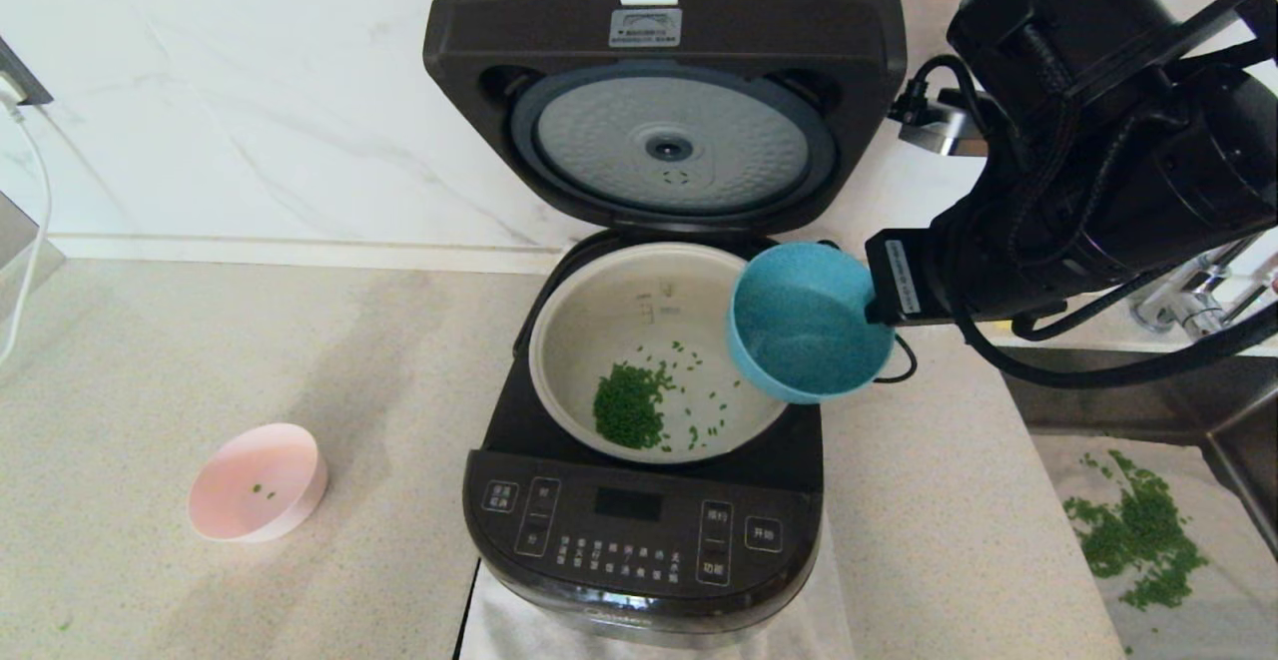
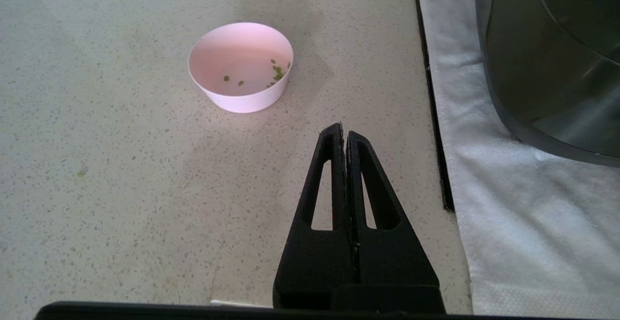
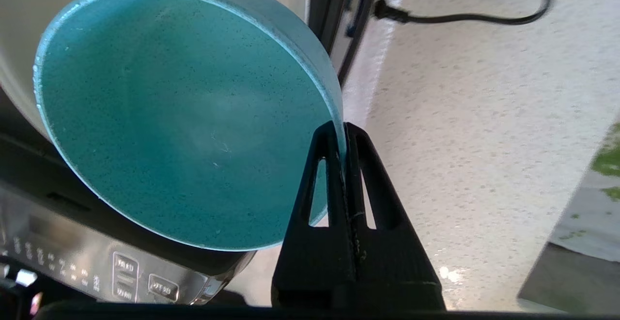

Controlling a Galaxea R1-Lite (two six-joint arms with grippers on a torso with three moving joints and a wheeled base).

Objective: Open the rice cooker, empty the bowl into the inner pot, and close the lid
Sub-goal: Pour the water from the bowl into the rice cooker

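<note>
The counter (image 1: 150, 360) spreads speckled and pale before me, and at its centre stands the rice cooker (image 1: 639, 530), its control panel facing me at 6 o'clock. The lid (image 1: 664, 101) is swung fully up at 12 o'clock, its dimpled silver plate turned toward me. Below it the inner pot (image 1: 619, 321) sits seated in the cooker, with a heap of chopped greens (image 1: 629, 410) on its floor toward 7 o'clock and loose bits scattered around. At the pot's 3 o'clock rim, my right end effector (image 3: 343, 131) is clamped tight on the wall of a blue bowl (image 1: 804, 326), which is held roughly upright with its mouth facing up and its inside bare. My left end effector (image 2: 344, 131) hangs over the counter with its fingers pressed together, holding nothing. Beyond it, at 8 o'clock from the cooker, a pink bowl (image 1: 260, 485) stands upright with a few green flecks inside.
</note>
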